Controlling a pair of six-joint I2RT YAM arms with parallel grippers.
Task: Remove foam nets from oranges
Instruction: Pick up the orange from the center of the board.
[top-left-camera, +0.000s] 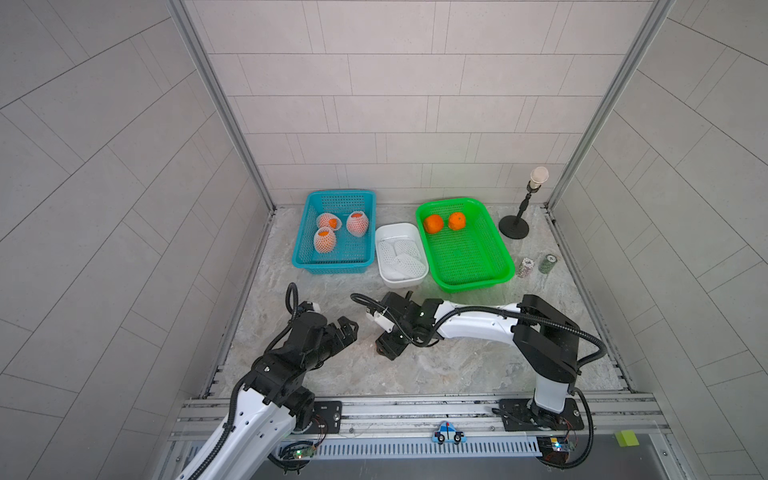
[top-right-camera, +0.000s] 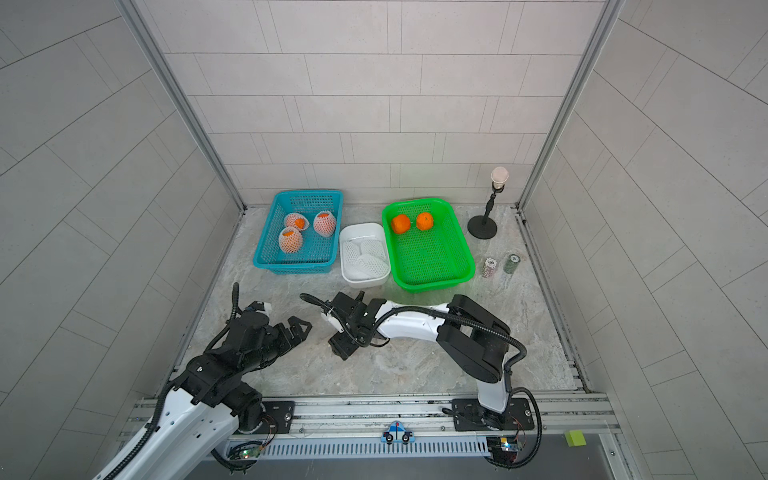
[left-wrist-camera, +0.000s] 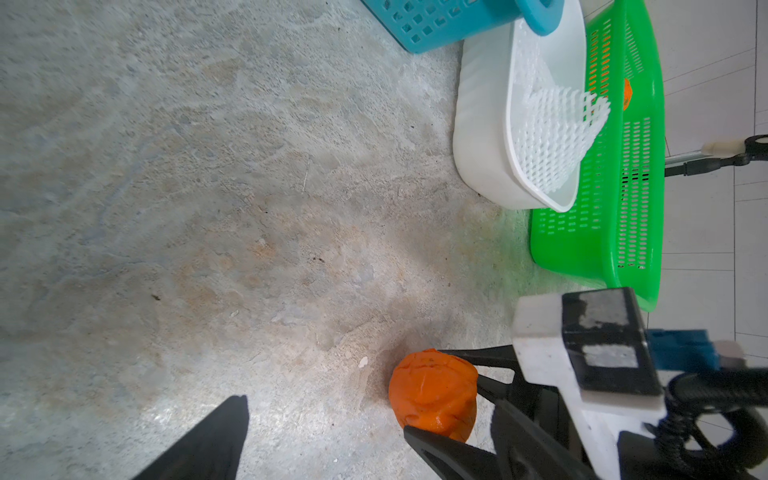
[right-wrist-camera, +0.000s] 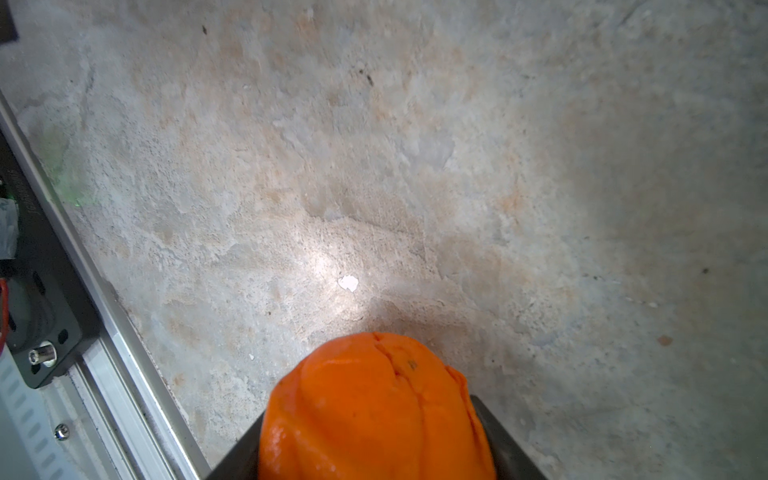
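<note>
From where I stand, the right end effector (left-wrist-camera: 428, 392) is down at the marbled grey surface (top-left-camera: 457, 365). Its two black fingers press against opposite sides of a bare round bright-orange fruit (right-wrist-camera: 374, 407), so it grips that orange. The fruit seems to rest on the surface, in front of the tub, with no net on it. The left end effector (top-left-camera: 351, 331) hovers just beside it, jaws spread wide and empty.

Farther back, the blue perforated plastic basket (top-left-camera: 303, 257) holds three oranges wrapped in white foam mesh nets (top-left-camera: 325, 241). The smooth white plastic tub (top-left-camera: 401, 284) between the two baskets holds loose white foam nets (top-left-camera: 405, 259). The green perforated plastic basket (top-left-camera: 503, 266) holds two bare oranges (top-left-camera: 433, 223).

To my eye the step in hand is picking up a stripped orange to put it with the other bare ones, and the job looks about half done. The next move calls for a straight lift, then a carry over the near rim of the green basket. The release should be low so the fruit neither bounces nor rolls. The orange is round and slick, so the fingers need to sit across its widest part. After that, I would expect a netted orange from the blue basket to come next.
</note>
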